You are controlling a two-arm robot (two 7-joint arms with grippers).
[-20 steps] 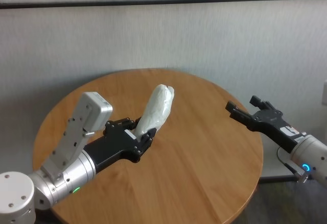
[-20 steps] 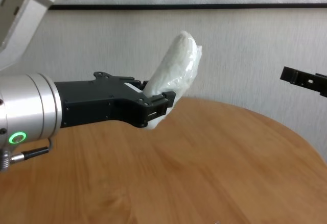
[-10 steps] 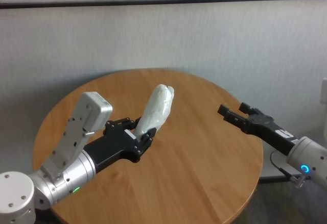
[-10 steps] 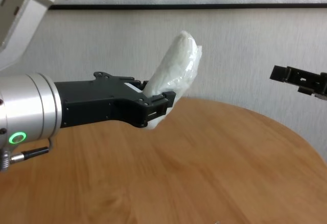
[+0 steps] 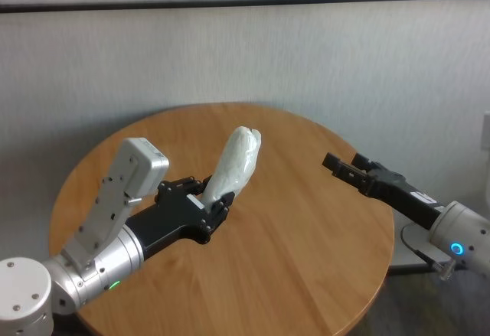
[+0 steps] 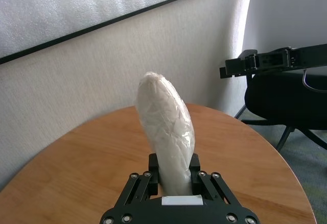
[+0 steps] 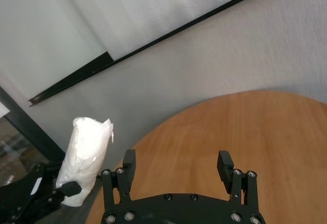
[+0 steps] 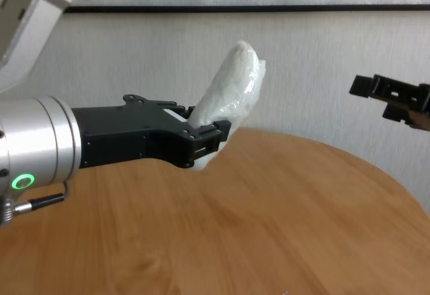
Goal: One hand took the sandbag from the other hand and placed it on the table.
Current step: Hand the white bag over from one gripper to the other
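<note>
My left gripper (image 5: 214,198), bulky and black on a green-lit wrist, is shut on the lower end of the white sandbag (image 5: 237,160). It holds the bag upright and tilted above the round wooden table (image 5: 306,229). The bag also shows in the left wrist view (image 6: 166,132), the chest view (image 8: 232,97) and the right wrist view (image 7: 87,152). My right gripper (image 5: 344,160), slim and black on a blue-lit wrist, is open and empty over the table's right edge. It points toward the bag, still well apart from it.
A white wall with a black strip runs behind the table. A black office chair (image 6: 286,91) stands beyond the table's edge, on the right gripper's side. Bare wood (image 8: 282,228) lies below both grippers.
My right gripper has moved left, toward the sandbag, staying open. My left gripper and the bag have not moved.
</note>
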